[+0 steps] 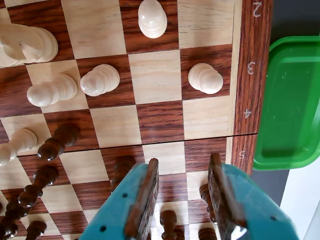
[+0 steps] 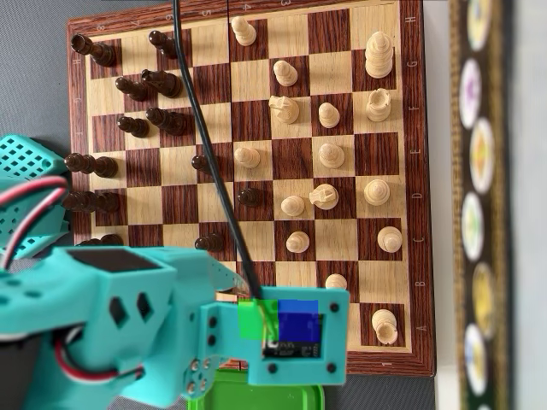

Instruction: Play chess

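The wooden chessboard [image 1: 252,100] fills the wrist view, with its numbered edge on the right. White pieces stand in the upper part, among them a pawn [image 1: 205,78] and another pawn [image 1: 152,17]. Dark pieces [image 1: 57,142] crowd the lower left. My teal gripper [image 1: 184,161] enters from the bottom, open, its brown pads apart over the squares by the edge number 5. A dark pawn [image 1: 168,220] and another dark piece [image 1: 205,195] stand below the fingers, not touched. In the overhead view the teal arm [image 2: 128,325] covers the board's [image 2: 419,171] lower left edge and hides part of the gripper.
A green plastic tray [image 1: 292,100] sits just off the board's edge, also showing as a green tray [image 2: 256,398] under the arm. A black cable [image 2: 209,162] runs across the board. A patterned strip [image 2: 479,213] lies beyond the board's right side.
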